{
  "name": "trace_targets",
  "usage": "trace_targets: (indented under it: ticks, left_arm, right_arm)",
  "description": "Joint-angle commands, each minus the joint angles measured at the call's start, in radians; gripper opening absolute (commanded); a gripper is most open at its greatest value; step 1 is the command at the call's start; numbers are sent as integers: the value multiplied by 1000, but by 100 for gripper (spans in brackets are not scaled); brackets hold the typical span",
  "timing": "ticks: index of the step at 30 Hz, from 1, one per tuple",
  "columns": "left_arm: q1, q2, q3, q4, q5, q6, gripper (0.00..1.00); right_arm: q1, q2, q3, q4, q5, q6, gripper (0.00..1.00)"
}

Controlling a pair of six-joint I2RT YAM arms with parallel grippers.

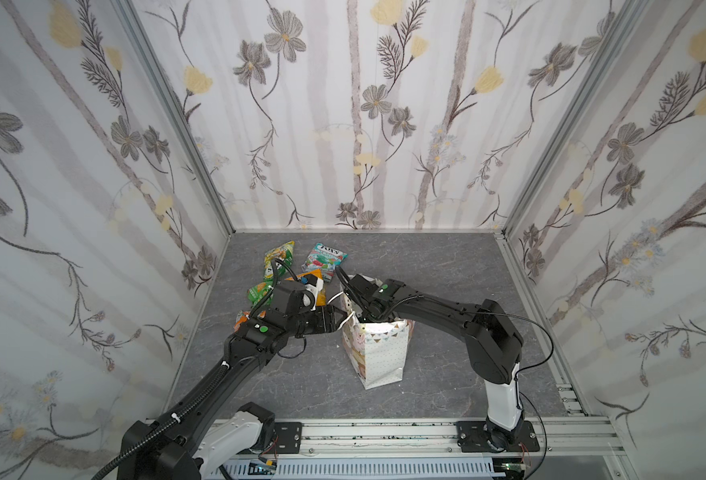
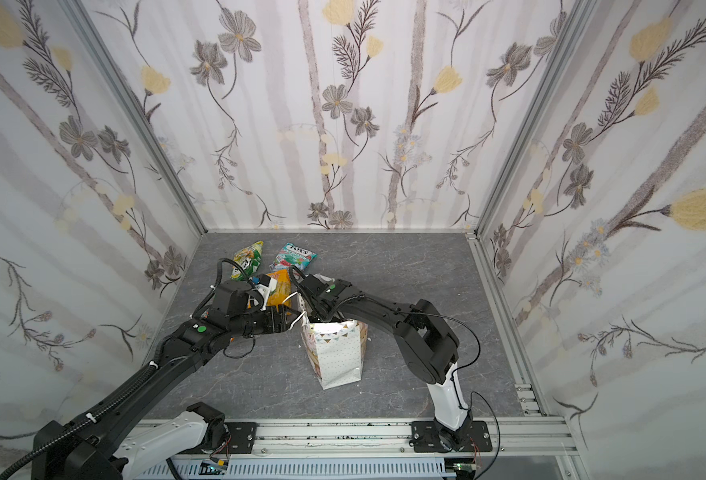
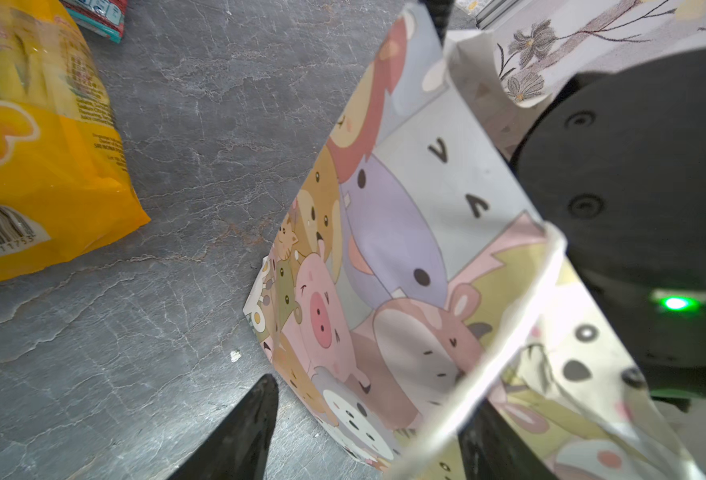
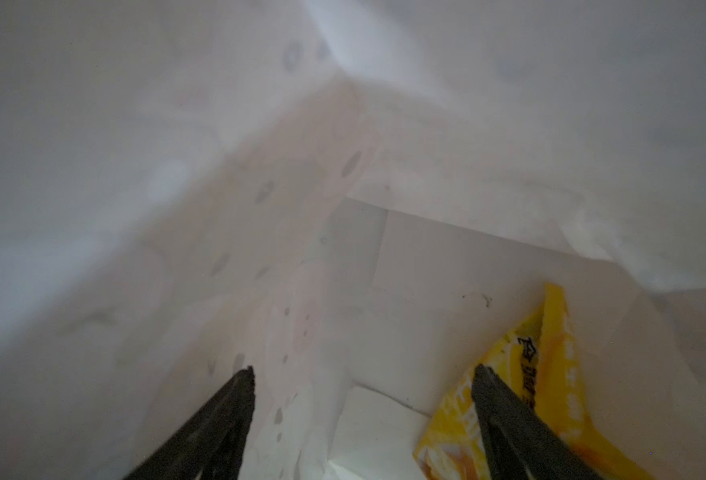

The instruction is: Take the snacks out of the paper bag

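**Top views.** The paper bag [image 1: 380,357] stands upright on the grey table [image 1: 447,270]. Behind it and to its left lie a yellow-green packet [image 1: 278,259], a teal packet [image 1: 325,257], an orange-yellow packet [image 2: 280,289], a green packet [image 1: 260,291] and a small orange packet [image 1: 245,319]. The right gripper [image 1: 367,318] reaches down into the bag's mouth. The left gripper [image 1: 332,322] is at the bag's left rim.

**Left wrist view.** The jaws stand apart, with the bag's picture side and a cord handle [image 3: 495,353] between them.

**Right wrist view.** Inside the bag the jaws stand apart, holding nothing. One finger [image 4: 501,415] overlaps a yellow pouch [image 4: 559,365] on the bag's floor.
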Motion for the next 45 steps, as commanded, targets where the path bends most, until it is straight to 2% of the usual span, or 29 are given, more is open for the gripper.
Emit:
trace_targets:
  ticks: [1,7,10,12,17,20,32,45]
  left_arm:
    - [0,-4,-1,16,14,0,68]
    - [-1,-3,1,20,21,2,68]
    - [-1,0,2,27,21,-2,67]
    - [-1,1,2,28,22,-3,67]
    - [-1,2,-1,21,20,-3,67]
    - [-1,3,-7,20,10,-2,67]
    - [1,55,-11,12,-14,-1,65]
    - [1,54,3,-17,-26,5,65]
  right_arm:
    - [6,8,-47,90,37,17,82]
    - [14,21,-146,142,-38,33,79]
    - [18,20,-158,148,-53,35,72]
    - [18,14,-151,149,-56,37,60]
    - [14,-6,-124,149,-69,41,15]
    - [13,-26,-109,150,-86,46,1]
    - [8,-132,-47,150,-166,100,0]
    - [-61,-219,37,144,-202,133,0]
